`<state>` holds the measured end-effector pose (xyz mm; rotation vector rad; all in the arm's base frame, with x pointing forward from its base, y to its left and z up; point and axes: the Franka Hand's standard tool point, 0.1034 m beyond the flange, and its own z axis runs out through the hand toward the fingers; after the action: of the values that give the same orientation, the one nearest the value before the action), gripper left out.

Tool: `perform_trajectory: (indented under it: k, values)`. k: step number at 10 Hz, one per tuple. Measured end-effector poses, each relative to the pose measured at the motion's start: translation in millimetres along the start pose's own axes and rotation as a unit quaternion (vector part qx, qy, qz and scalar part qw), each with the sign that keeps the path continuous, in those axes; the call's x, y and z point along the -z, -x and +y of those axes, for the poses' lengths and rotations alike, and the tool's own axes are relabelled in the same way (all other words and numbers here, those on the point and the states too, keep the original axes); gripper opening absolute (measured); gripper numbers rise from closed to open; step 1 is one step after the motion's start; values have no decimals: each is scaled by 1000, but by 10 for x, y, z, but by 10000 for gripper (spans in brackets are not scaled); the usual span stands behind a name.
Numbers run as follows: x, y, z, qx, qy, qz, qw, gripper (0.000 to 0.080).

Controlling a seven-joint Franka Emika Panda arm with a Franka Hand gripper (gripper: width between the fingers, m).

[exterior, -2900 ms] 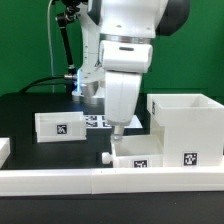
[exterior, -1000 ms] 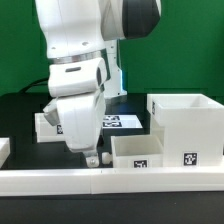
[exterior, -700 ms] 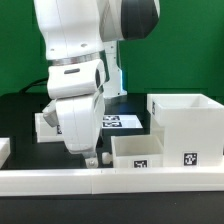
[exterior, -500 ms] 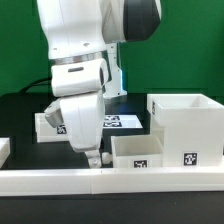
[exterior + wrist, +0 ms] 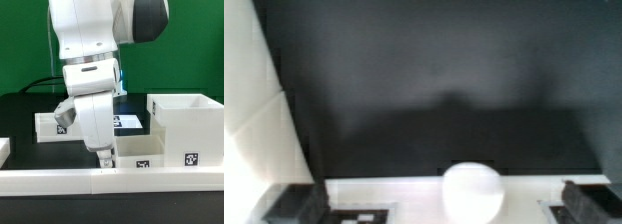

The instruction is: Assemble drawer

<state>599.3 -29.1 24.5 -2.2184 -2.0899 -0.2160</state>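
The large white open casing (image 5: 185,122) stands at the exterior view's right, with a tag on its front. One shallow tray (image 5: 140,151) sits just left of it against the rail. Its knob (image 5: 473,190) shows in the wrist view on the tray's tagged front (image 5: 367,200). The second tray (image 5: 47,125) lies farther back on the left, partly hidden by the arm. My gripper (image 5: 103,156) is low at the near tray's knob end. In the wrist view the gripper (image 5: 438,205) is open, with its dark fingers (image 5: 288,204) apart on either side of the knob, not touching it.
The long low white border rail (image 5: 60,180) runs along the front, and it shows at the side in the wrist view (image 5: 251,110). The marker board (image 5: 128,122) lies behind the arm on the black table (image 5: 455,70). A green backdrop stands behind.
The arm has moved to the exterior view's right, bringing the gripper up to the near tray's knob end. The near tray has moved slightly right, toward the casing. The second tray and the casing have not moved.
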Motion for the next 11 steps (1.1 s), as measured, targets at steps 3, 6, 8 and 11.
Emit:
perform_trajectory:
  k: [3, 6, 8, 11]
  values:
    - [-44, -192, -19, -2, -1, -1, 1000, 649]
    - [-46, -253, -5, 6, -5, -36, 999, 649]
    - [-53, -264, -3, 11, -5, -41, 999, 649]
    - [-57, -264, -5, 16, -6, -41, 999, 649]
